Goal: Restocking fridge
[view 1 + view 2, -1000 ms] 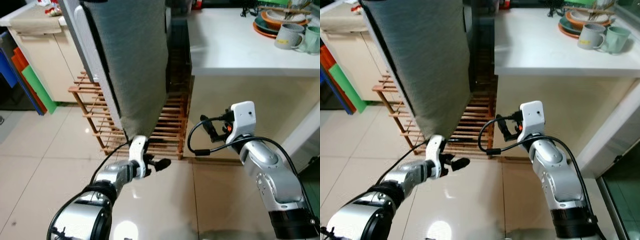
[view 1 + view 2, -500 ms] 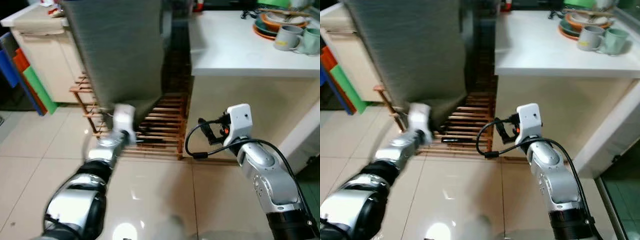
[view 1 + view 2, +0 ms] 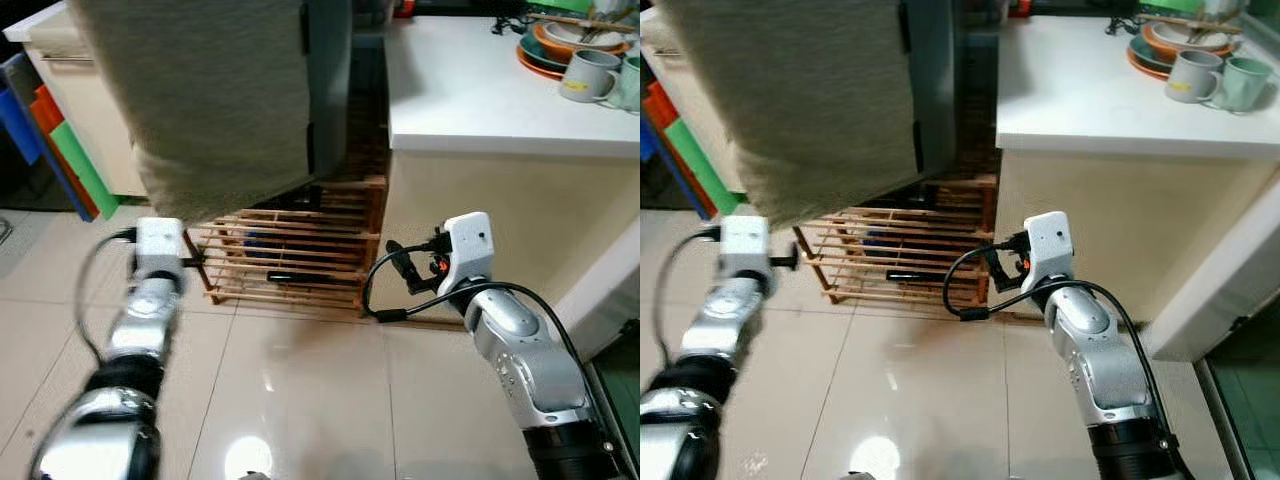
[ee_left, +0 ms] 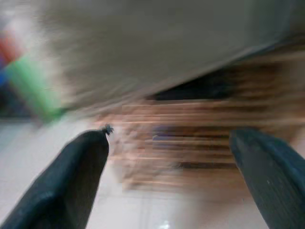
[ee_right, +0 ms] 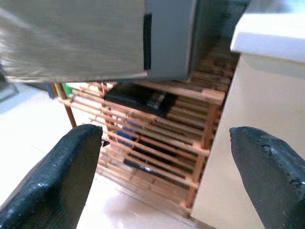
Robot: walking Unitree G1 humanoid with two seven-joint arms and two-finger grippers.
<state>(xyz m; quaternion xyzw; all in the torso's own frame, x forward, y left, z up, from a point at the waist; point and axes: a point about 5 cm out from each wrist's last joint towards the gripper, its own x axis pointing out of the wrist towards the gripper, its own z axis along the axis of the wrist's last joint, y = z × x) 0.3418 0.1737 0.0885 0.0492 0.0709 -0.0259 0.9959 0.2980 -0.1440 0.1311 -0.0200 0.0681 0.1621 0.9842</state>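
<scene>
Fingers of both grippers stand wide apart and hold nothing, the left gripper (image 4: 169, 176) raised below the grey cloth-covered fridge door (image 3: 215, 90), the right gripper (image 5: 167, 176) facing the slatted wooden rack (image 3: 300, 250) beside the white countertop (image 3: 480, 85) bearing mugs (image 3: 585, 72).

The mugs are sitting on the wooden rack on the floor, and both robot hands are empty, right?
Not quite. The mugs sit on the white counter, not on the wooden rack on the floor; the left eye view shows it. Both grippers, left and right, are indeed empty, fingers spread.
</scene>
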